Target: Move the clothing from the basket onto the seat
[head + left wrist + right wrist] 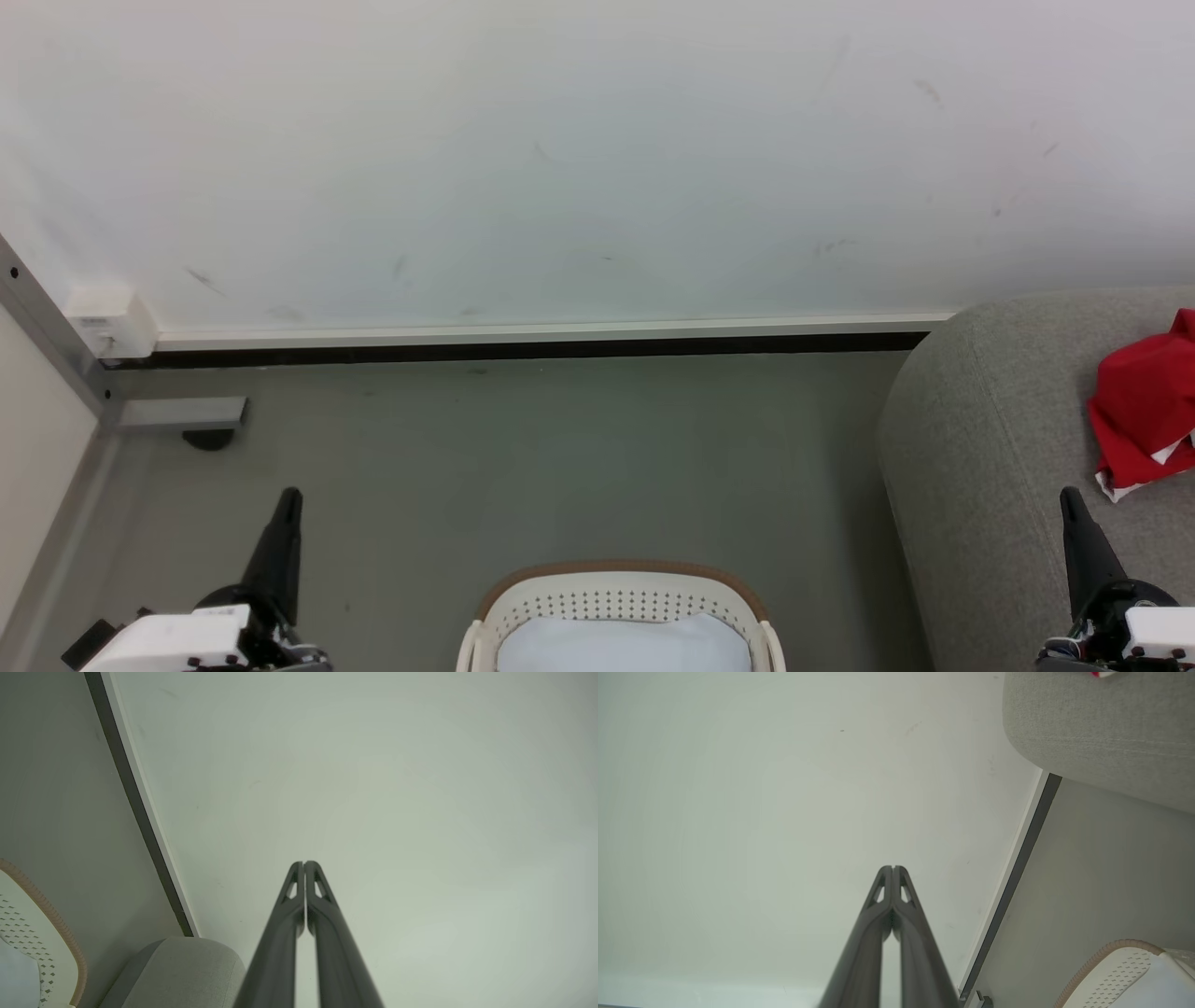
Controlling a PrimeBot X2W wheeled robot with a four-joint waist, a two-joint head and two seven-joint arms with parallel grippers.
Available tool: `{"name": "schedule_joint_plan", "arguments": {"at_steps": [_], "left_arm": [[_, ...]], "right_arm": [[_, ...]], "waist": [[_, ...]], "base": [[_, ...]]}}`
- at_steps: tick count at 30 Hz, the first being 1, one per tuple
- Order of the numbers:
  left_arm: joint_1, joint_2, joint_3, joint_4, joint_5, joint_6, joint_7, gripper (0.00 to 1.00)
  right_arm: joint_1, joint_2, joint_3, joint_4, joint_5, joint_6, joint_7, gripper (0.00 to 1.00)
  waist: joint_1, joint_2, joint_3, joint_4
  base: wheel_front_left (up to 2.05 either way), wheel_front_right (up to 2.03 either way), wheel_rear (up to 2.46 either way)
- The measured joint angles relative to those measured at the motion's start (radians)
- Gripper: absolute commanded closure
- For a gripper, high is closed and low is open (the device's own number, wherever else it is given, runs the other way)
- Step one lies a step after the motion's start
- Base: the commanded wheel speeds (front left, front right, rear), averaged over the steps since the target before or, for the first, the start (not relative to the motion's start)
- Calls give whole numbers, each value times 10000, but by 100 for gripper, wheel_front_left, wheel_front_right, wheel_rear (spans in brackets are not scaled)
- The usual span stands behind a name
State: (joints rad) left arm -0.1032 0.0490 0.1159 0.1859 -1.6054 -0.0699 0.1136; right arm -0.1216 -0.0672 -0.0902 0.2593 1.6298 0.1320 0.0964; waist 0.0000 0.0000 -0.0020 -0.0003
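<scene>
left gripper (290,497): sitting at the lower left, fingers pressed together into one dark point, carrying nothing.
right gripper (1070,495): mirroring it at the lower right, jaws fully closed and empty, showing against the grey upholstery.
basket (618,571): lying between the two arms at the bottom edge, with only its far half showing.
cushion (624,644): filling the visible part of the basket, pale, with no red showing on it.
floor (560,448): running grey from the basket to the skirting.
seat (990,429): sitting to the right of the basket, its rounded corner reaching towards the wall.
clothing (1144,401): lying as a red bundle with white trim on top of the seat, well apart from the basket.
wall (597,159): closing off the scene, and both grippers are pointing at it.
my read: the task is looking close to done, though the basket's near half is being cut off.
doing it well: looking down into the whole basket first; if red is hiding there, opening the jaws before dipping in, pinching fabric and not the cushion, lifting clear of the rim, and releasing well in from the seat's edge.
</scene>
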Motion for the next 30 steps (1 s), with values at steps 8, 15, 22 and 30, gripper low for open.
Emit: {"name": "schedule_joint_plan", "arguments": {"at_steps": [8, 15, 22, 30], "left_arm": [[0, 0, 0, 0, 0, 0, 0, 100], [0, 0, 0, 0, 0, 0, 0, 100], [0, 0, 0, 0, 0, 0, 0, 100], [0, 0, 0, 0, 0, 0, 0, 100]], "right_arm": [[0, -12, 27, -2, 27, 0, -10, 100], [0, -29, 54, -2, 36, 0, -21, 100], [0, -44, 79, -4, 71, 0, -46, 100], [0, -65, 109, -6, 75, 0, -69, 100]], "waist": [[0, 0, 0, 0], [0, 0, 0, 0], [0, 0, 0, 0], [0, 0, 0, 0]], "base": [[0, 0, 0], [0, 0, 0], [0, 0, 0], [0, 0, 0]]}}
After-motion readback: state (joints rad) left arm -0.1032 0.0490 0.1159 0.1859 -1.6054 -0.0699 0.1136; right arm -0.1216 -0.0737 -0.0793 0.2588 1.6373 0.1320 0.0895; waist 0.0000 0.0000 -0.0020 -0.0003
